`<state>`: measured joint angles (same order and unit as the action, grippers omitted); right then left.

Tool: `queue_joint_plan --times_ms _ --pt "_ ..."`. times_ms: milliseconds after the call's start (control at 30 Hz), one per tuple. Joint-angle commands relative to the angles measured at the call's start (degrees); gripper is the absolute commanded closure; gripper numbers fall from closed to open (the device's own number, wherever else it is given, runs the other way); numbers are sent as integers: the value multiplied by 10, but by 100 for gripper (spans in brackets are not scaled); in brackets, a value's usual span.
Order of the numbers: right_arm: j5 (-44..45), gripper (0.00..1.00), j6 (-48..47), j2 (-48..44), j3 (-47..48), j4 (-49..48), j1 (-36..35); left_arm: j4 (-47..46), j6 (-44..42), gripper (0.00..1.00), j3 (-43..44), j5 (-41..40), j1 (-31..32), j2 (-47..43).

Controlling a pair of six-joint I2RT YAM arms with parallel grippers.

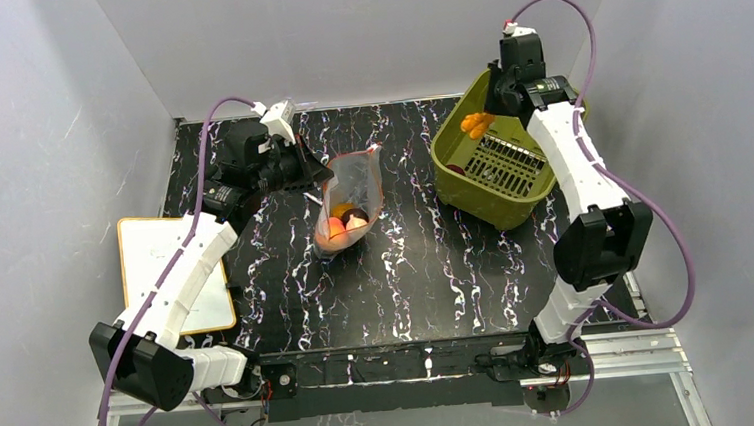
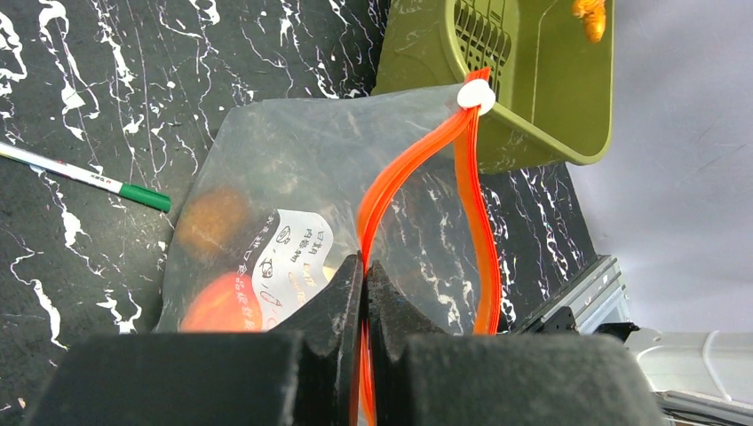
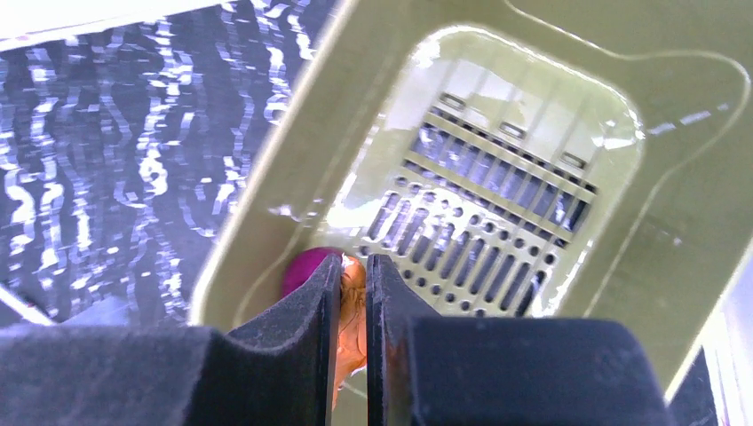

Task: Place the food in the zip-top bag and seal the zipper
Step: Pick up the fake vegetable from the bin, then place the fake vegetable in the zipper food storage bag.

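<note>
The left gripper (image 2: pixel 365 266) is closed on one strip of the zipper (image 2: pixel 404 169), holding the bag (image 2: pixel 311 160) up by its mouth over the table (image 1: pixel 407 271). The two strips bow apart and meet at a white slider (image 2: pixel 477 96); their lower ends are cut off behind the fingers. Through the crinkled plastic, an orange-red piece (image 2: pixel 217 306) and a duller brownish one (image 2: pixel 213 217) show only as blurs, partly hidden by a white label (image 2: pixel 289 257). The right gripper (image 3: pixel 354 266) is clamped on an orange piece (image 1: pixel 475 123) above the basket (image 1: pixel 472 191); in the wrist view the fingers cover most of that piece. A purple piece (image 3: pixel 306 271) lies in the basket, half hidden behind one finger. A pen (image 2: pixel 89 177) lies beside the bag, its far end out of frame.
</note>
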<state>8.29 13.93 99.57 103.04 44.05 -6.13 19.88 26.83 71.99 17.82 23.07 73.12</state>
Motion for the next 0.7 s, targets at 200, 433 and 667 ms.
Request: queue_joint_plan --times_ms 200,433,667 --pt "-53 100 33 -72 52 -26 -134 -25 14 100 -6 15 0 -21" --pt "-100 100 30 -87 26 -101 -237 -32 25 100 -16 24 0 -23" --pt "-131 100 24 -84 5 -162 -302 -36 30 100 -19 23 0 -28"
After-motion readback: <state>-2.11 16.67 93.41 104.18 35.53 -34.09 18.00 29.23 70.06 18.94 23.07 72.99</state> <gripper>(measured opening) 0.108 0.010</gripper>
